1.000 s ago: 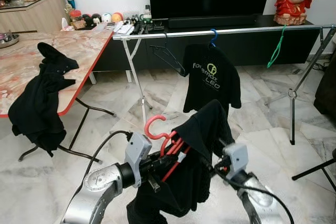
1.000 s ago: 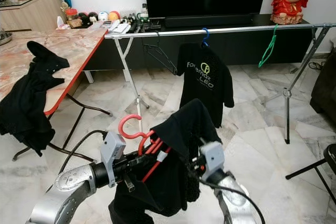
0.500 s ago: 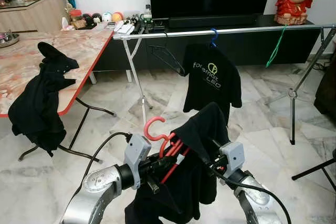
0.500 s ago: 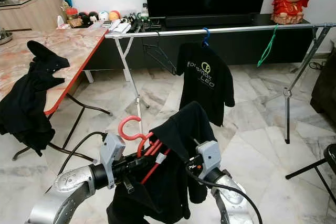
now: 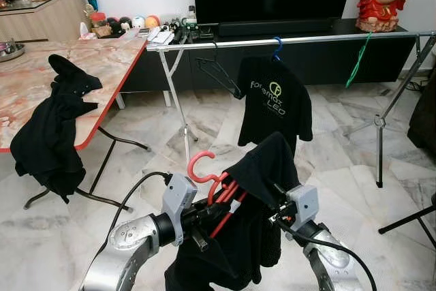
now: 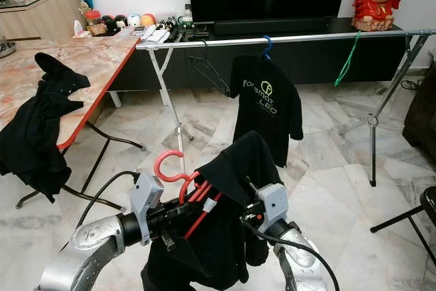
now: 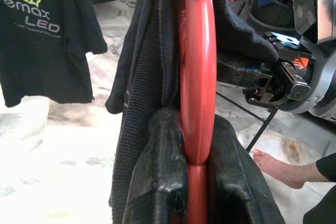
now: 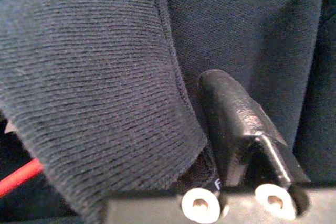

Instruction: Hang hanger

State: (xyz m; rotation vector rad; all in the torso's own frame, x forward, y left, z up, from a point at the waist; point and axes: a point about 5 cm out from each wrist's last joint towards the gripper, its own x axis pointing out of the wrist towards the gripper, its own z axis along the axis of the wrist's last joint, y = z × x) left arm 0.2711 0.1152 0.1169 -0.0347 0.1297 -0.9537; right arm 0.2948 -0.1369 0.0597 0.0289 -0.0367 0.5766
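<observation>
Your target is the long silver clothes rail (image 5: pixel 293 39) across the room, well apart from you, already carrying a black printed T-shirt (image 5: pixel 274 100) on a blue hanger (image 5: pixel 276 47), an empty black hanger (image 5: pixel 218 73) and a green one (image 5: pixel 357 59). A spare black garment (image 5: pixel 51 127) droops off the marble-top table (image 5: pixel 95 66) on your left.

The load — a black knit garment (image 5: pixel 252 216) draped over a red plastic hanger (image 5: pixel 216 189) — sits low between your two arms. Expect the hanger to be stiff and light, a bit slick; the knit is soft, floppy and will likely swing or slide off one shoulder if you tilt it. Best hold is the hanger's neck just under the hook, hook left free for the rail.

Left gripper (image 7: pixel 191 182) is clenched on the red hanger's shaft, one black finger (image 7: pixel 157 177) each side, touching it. Right gripper (image 8: pixel 231 145) is buried in the knit fabric — one finger (image 8: pixel 236 124) lies against the cloth; can't tell whether it pinches anything.
</observation>
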